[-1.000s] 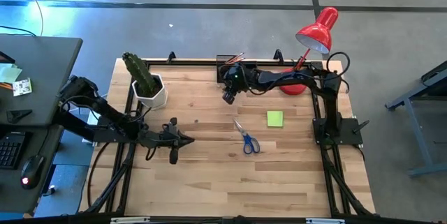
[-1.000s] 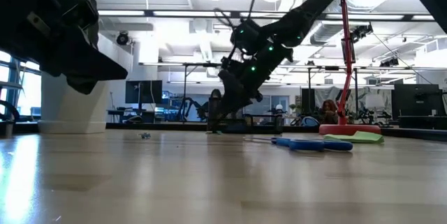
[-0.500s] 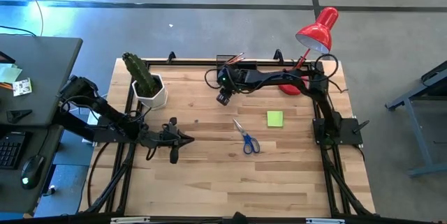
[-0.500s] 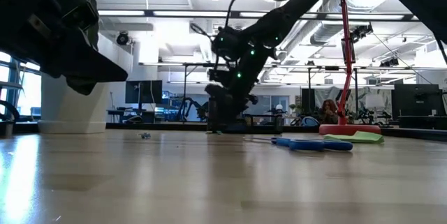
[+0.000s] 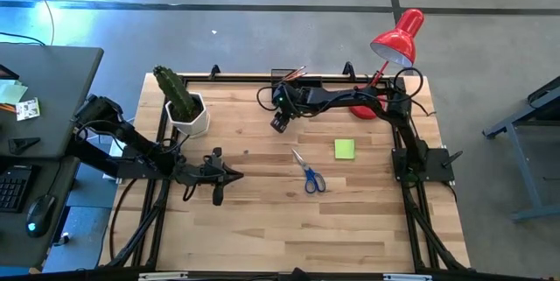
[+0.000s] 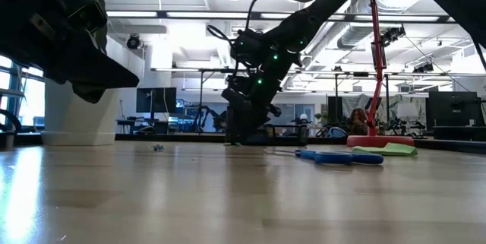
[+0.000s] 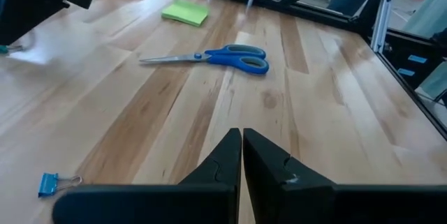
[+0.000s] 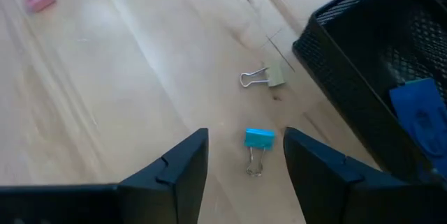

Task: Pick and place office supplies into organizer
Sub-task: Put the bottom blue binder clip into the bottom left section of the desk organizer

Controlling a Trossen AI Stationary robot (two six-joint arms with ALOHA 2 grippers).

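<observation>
Wooden surface (image 5: 262, 220) under both arms. Black mesh organizer (image 8: 377, 77) at far edge, blue item inside. Right gripper (image 8: 244, 155) just beside organizer, jaws part open, empty, straddling blue binder clip (image 8: 257, 140) lying on surface. Left gripper (image 7: 242, 155) near cactus pot (image 5: 191, 120), jaws pressed together, empty. Blue-handled scissors (image 5: 308, 172) mid-surface, green sticky pad (image 5: 345, 148) near.

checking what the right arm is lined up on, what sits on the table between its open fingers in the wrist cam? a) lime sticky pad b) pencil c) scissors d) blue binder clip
d: in the right wrist view the right gripper stands open over the wood, and a small blue binder clip lies on the table between its two fingers, beside the black mesh organizer.
</observation>
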